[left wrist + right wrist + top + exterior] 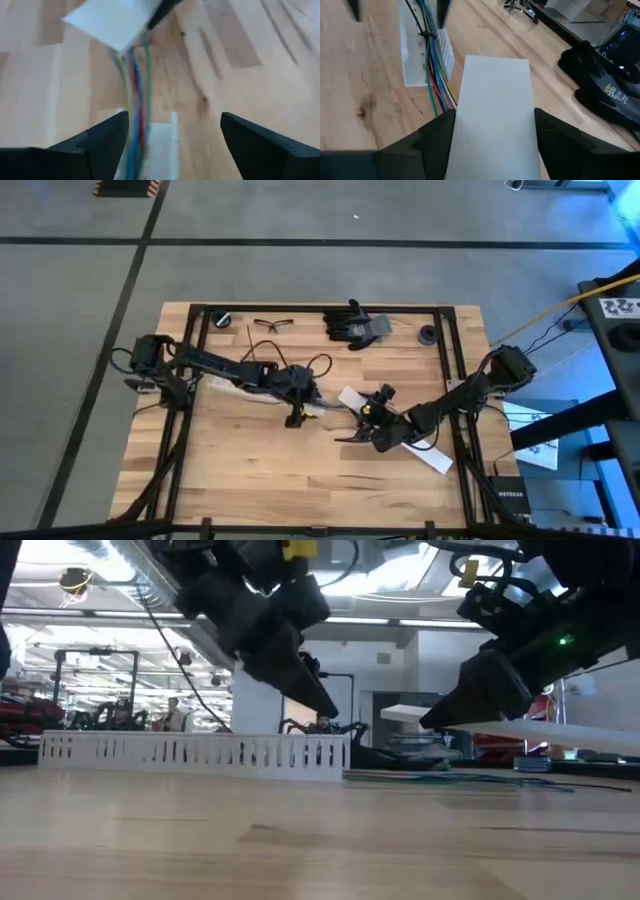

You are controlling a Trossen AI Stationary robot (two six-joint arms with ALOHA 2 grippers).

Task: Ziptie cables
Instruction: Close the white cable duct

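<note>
- Hovering over the cables (134,75) mid-tabletop (250,470), left gripper (172,135) fingers spread.
- Gripping a white strip (495,115) with right gripper (492,142), strip overlapping cable ends.
- Lying beyond: gloves (352,325), glasses (272,325); wire colours showing in wrist and low views.

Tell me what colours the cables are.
The cables are blue, green, red, yellow and dark; right wrist view shows them best.

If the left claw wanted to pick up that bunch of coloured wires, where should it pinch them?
Probably on the bare stretch of the cables between the white perforated strip and the white flat strip that the right gripper holds. They lie flat on the table, side by side, so the open left gripper should come straight down, one finger on each side of the bundle.
</note>
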